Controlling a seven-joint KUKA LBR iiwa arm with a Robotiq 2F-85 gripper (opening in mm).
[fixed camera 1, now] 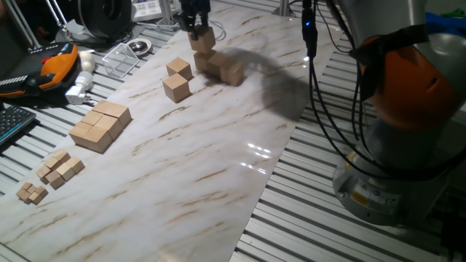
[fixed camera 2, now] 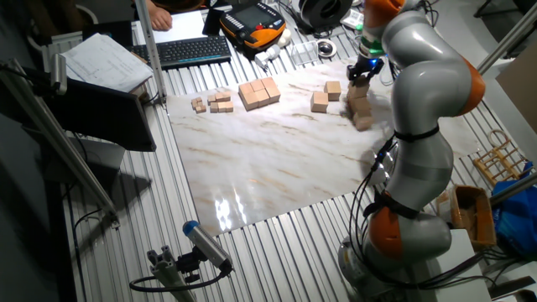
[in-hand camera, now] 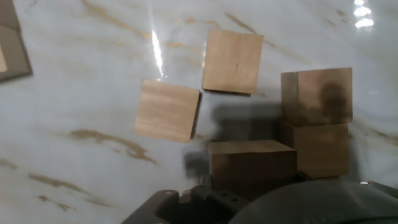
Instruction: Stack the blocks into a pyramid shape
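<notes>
At the left edge of one fixed view, a cluster of tiny wooden cubes point(fixed camera 1: 33, 192) lies on the marble-patterned tabletop point(fixed camera 1: 218, 167), with a second, slightly larger cluster point(fixed camera 1: 60, 169) just beside it. Further along sits the flat slab of joined cubes point(fixed camera 1: 100, 125), well apart from the working area. Behind it, off the marble, are an orange-and-black pendant point(fixed camera 1: 51, 65) and a clear plastic tray point(fixed camera 1: 120, 57).

Next come two loose blocks point(fixed camera 1: 177, 87) side by side (one nearer the camera, the other point(fixed camera 1: 179, 69) just behind it, close together; whether they touch is unclear). In the hand view they show as two separate tan squares point(in-hand camera: 166, 110) and point(in-hand camera: 232, 61), corners nearly meeting.

Right of them is the growing stack: a row of blocks point(fixed camera 1: 227, 70) on the tabletop, and an upper block point(fixed camera 1: 203, 38) held by the gripper point(fixed camera 1: 195, 30) over the row's left end. The jaws appear to be pinching that upper block from either side, though the dark fingers partly hide it. In the hand view, the stacked blocks point(in-hand camera: 316, 96) sit to the right, with a shadowed block point(in-hand camera: 251, 158) directly below the camera.

At the far right, the arm's grey and orange body point(fixed camera 1: 408, 102) rises from its base beside the table; the other fixed view shows it bent over toward the stack point(fixed camera 2: 361, 107).
</notes>
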